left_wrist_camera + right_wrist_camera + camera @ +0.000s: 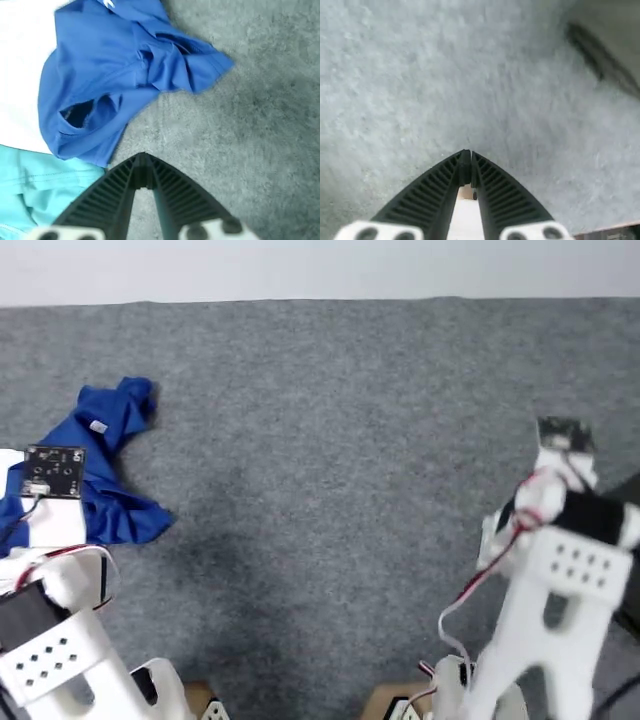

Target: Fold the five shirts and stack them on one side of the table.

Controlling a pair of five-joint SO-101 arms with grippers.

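Left pincer [145, 159]: jaws closed tip to tip, nothing between them, hanging above bare grey worktop [240, 150]. Just ahead of the tips lies the blue shirt [125, 75], crumpled and unfolded, with an opening gaping dark on one side and a loose flap spread out onto the felt on the other. The blue shirt lies partly over a white shirt [22, 80], which looks flat and smooth. A turquoise shirt [35, 185] lies against the white one, a stitched seam showing; the blue shirt's hem reaches its edge. Which of white and turquoise is on top: cannot tell. In the high view the blue shirt [105, 465] is bunched at the left edge of the worktop [330, 440], and the left arm [50, 650] has its wrist above the cloth, covering part of it. Right pincer [466, 154]: jaws likewise pressed together and empty, over plain grey felt [420, 75]. A dark streak [600, 57] crosses the felt off to one side of it; what it is, cannot tell. In the high view the right arm [545, 580] stands at the right side of the worktop, well apart from the blue shirt, with open grey felt between the two arms. A dark folded shirt is to be seen at the right edge, partly behind the right arm
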